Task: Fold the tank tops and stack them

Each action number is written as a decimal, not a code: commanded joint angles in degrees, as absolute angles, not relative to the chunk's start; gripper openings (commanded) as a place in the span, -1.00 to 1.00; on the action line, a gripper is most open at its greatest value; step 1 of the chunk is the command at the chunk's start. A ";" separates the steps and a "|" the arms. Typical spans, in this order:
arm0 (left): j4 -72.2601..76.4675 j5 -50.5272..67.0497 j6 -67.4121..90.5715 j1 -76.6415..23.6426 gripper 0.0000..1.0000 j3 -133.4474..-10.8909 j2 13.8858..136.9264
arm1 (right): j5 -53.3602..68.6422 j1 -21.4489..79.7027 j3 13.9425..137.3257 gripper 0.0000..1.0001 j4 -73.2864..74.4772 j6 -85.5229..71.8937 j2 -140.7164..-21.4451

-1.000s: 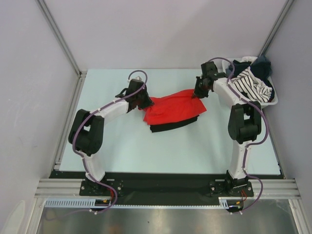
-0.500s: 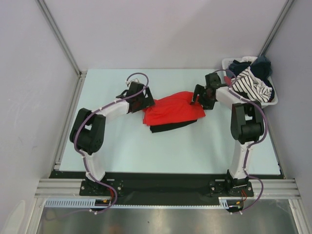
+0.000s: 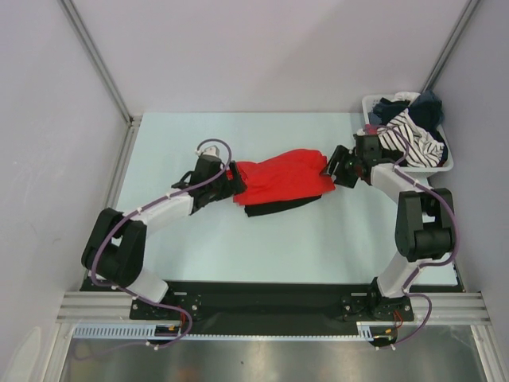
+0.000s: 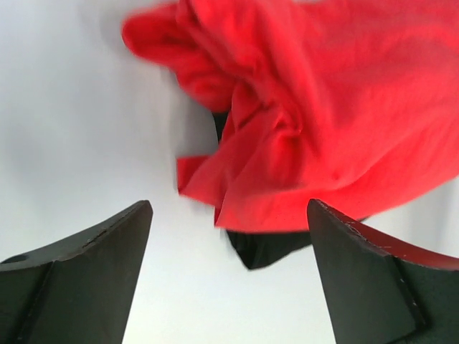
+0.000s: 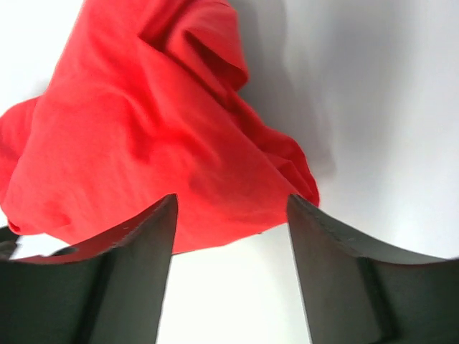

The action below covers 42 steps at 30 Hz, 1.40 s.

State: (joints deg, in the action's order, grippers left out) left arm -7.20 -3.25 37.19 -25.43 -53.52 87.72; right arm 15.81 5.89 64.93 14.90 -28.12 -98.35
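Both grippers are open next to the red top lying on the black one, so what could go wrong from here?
1. The red tank top lies rumpled and skewed on the black tank top, which pokes out along the near edge. The stack may end up untidy.
2. The left gripper and right gripper sit open right at the red top's ends. If either moves off low, a finger could snag a loose fold and drag it.

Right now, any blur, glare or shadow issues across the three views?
Top external: sharp, even light, only a dull sheen on the metal strip at the near edge. Left wrist: red tank top smeared at its left edge, likely motion blur; table near-white. Right wrist: soft focus on the fabric, grey shadow on the table to its right.
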 commanded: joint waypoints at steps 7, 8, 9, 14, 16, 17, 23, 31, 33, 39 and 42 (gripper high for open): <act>7.20 4.48 37.62 -26.37 0.75 -44.30 86.04 | 20.83 2.90 59.51 0.47 4.75 -32.52 -97.21; 8.16 4.57 38.05 -26.28 0.75 -43.77 86.31 | 21.53 2.73 58.28 0.51 3.01 -33.39 -97.21; 8.78 4.83 38.32 -26.37 0.75 -43.68 87.27 | 21.62 2.55 57.92 0.52 2.47 -33.75 -97.29; 12.30 5.45 39.90 -26.37 0.68 -43.50 90.08 | 21.62 2.64 57.48 0.50 1.58 -35.24 -98.87; 13.01 5.71 40.16 -26.54 0.56 -43.51 91.05 | 21.27 2.64 56.17 0.50 0.97 -35.59 -98.44; 12.66 5.36 40.51 -26.54 0.55 -43.59 91.32 | 20.92 2.64 55.64 0.50 0.53 -35.77 -98.09; 13.26 4.13 41.57 -26.98 0.61 -41.14 90.53 | 20.83 2.55 52.21 0.33 -3.68 -36.91 -97.47; 16.35 6.68 41.49 -27.95 -0.13 -43.06 94.48 | 22.50 2.64 51.50 0.01 -8.34 -39.11 -100.81; 15.38 6.59 41.22 -28.56 -0.37 -44.03 95.09 | 22.68 2.72 52.12 -0.22 -8.35 -39.72 -101.25; 7.57 -1.39 39.73 -29.88 -0.98 -44.73 90.89 | 17.77 2.90 53.26 -0.94 -2.39 -36.66 -97.48; 4.14 -3.78 38.94 -30.50 -0.99 -44.83 87.90 | 13.63 3.34 54.92 -1.00 3.15 -34.46 -95.01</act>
